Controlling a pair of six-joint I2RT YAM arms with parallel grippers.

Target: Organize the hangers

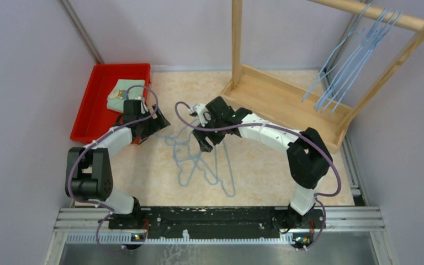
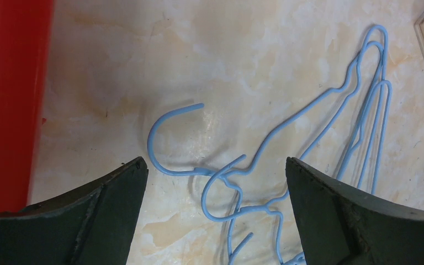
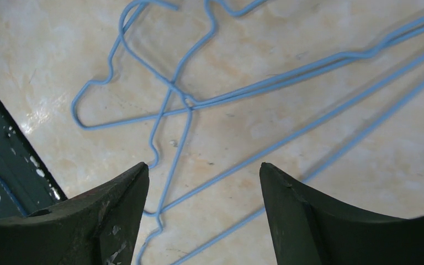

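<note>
A tangle of light-blue wire hangers [image 1: 201, 164] lies flat on the marble tabletop in the middle. Several more hangers [image 1: 346, 66] hang on the wooden rack's rail at the back right. My left gripper [image 1: 157, 122] is open and empty just left of the pile; in the left wrist view its jaws [image 2: 215, 165] straddle the hook ends [image 2: 172, 138] from above. My right gripper [image 1: 205, 141] is open and empty over the pile's upper part; in the right wrist view, hanger wires [image 3: 265, 110] cross between and beyond its fingers.
A red bin [image 1: 96, 102] holding a folded cloth [image 1: 122, 93] stands at the back left, close to my left gripper. The wooden rack [image 1: 287, 99] with its base tray fills the back right. Purple cables loop along both arms.
</note>
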